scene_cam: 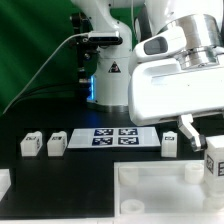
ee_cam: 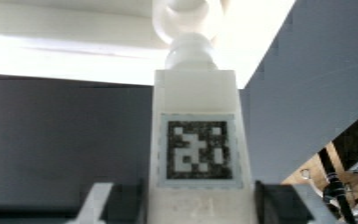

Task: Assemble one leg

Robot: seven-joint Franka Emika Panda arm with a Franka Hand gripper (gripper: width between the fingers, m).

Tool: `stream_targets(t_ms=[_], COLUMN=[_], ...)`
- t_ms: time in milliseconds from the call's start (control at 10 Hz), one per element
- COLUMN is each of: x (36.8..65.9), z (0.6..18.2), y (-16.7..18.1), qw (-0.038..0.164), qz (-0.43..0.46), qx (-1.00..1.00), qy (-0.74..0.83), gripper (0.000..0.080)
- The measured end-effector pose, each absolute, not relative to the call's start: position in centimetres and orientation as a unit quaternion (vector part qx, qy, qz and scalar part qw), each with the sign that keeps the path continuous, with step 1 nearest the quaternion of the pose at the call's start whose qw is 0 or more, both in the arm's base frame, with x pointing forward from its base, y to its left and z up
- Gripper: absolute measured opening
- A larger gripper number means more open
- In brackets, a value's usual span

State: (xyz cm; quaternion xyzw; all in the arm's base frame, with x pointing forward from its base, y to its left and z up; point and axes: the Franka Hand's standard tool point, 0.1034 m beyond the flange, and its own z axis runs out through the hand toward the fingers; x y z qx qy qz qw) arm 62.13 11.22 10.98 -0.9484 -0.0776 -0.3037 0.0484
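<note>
My gripper [scene_cam: 209,150] is shut on a leg [scene_cam: 214,161], a stubby white block with a square tag, at the exterior view's right. It holds the leg above the right end of the large white tray-like part [scene_cam: 150,195]. In the wrist view the leg [ee_cam: 197,110] stands between my dark fingers [ee_cam: 126,206], tag facing the camera, with its narrower end pointing away. My gripper [ee_cam: 197,208] clamps its near end. Three more legs rest on the black table: two at the exterior view's left [scene_cam: 31,144] [scene_cam: 56,143] and one right of centre [scene_cam: 169,144].
The marker board [scene_cam: 110,137] lies flat in the middle of the table. A small white part [scene_cam: 4,182] sits at the exterior view's left edge. The robot base [scene_cam: 108,70] and a green backdrop stand behind.
</note>
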Motion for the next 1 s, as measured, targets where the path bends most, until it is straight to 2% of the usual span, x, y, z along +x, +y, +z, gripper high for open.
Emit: stream_targets(t_ms=[300, 500, 1000], x=[61.9, 61.5, 61.5], z=[10.2, 9.1, 8.9], y=[11.0, 11.2, 11.4], qw=[0.048, 0.049, 0.049], qz=[-0.3, -0.297, -0.304], qx=[-0.95, -0.951, -0.949], qy=[-0.076, -0.076, -0.066], gripper=[0.0291, 0.0291, 0.0291])
